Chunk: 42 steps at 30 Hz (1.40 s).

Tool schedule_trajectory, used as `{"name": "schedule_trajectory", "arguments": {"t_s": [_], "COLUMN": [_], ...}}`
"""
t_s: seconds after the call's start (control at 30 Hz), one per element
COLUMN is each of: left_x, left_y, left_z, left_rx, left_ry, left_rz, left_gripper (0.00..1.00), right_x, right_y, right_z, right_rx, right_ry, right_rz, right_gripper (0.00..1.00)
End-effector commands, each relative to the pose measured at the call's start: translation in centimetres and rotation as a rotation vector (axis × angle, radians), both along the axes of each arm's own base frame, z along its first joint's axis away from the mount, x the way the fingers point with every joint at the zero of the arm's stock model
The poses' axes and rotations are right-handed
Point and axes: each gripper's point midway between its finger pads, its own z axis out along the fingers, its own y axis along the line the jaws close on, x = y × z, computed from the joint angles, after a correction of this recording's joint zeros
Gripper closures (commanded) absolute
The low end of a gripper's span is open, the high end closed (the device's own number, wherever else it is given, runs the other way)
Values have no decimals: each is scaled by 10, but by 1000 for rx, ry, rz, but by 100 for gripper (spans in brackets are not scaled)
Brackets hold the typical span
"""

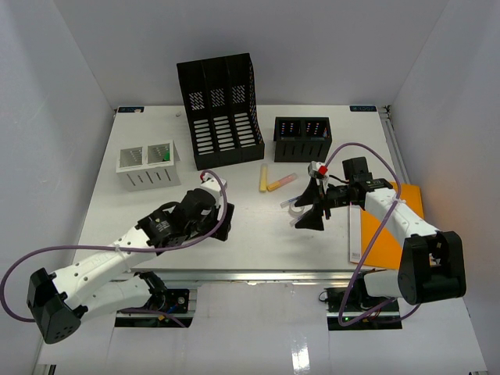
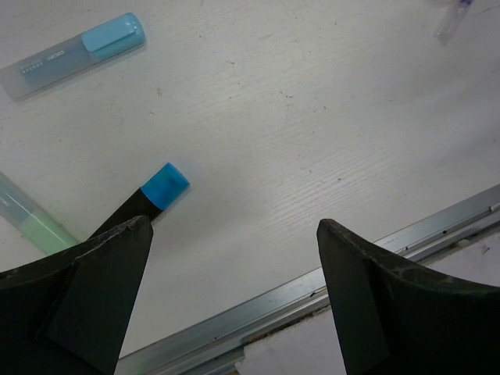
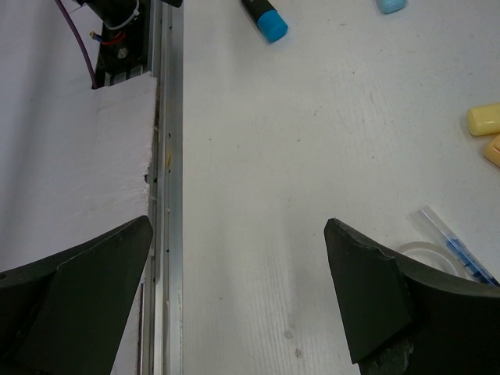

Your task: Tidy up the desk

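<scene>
Fingers (image 2: 94,289) (image 3: 86,281) gape wide, both pairs; two yellow highlighters (image 1: 263,178) (image 1: 281,181) on desk (image 1: 258,234).

Your right hand (image 3: 238,226): fingers (image 3: 86,289) spread wide, nothing between them, bare white bench (image 3: 312,141) below. Silver rail (image 3: 167,156) runs top to bottom past one finger. Black marker (image 3: 264,17), blue cap, at top edge. Yellow pieces (image 3: 484,119) at right edge. Clear pen (image 3: 453,242) and tape ring (image 3: 418,251) just beside other finger, ring partly hidden behind it. Purple cable (image 3: 78,39) top left, beyond rail.

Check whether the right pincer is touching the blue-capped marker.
Apart. Right wrist view shows bare desk between the right pincer and the blue-capped marker.
</scene>
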Motion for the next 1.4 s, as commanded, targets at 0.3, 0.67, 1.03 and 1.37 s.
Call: {"name": "schedule_trajectory", "arguments": {"t_s": [0.3,0.67,1.03,1.37], "left_x": [22,38,36,28], "left_y": [4,28,40,28], "left_z": [17,2,-38,-48], "left_rx": [116,203,288,276], "left_ry": [-102,70,311,396], "left_rz": [-109,23,43,-37], "left_gripper": [8,13,17,16], "right_x": [-2,-1,-2,-3], "right_y": [1,-1,-1,-1], "right_z": [12,15,21,23], "right_rx": [49,56,72,81], "right_ry": [-43,-42,-52,-48], "right_rz": [17,14,19,20], "right_gripper": [2,2,2,2]}}
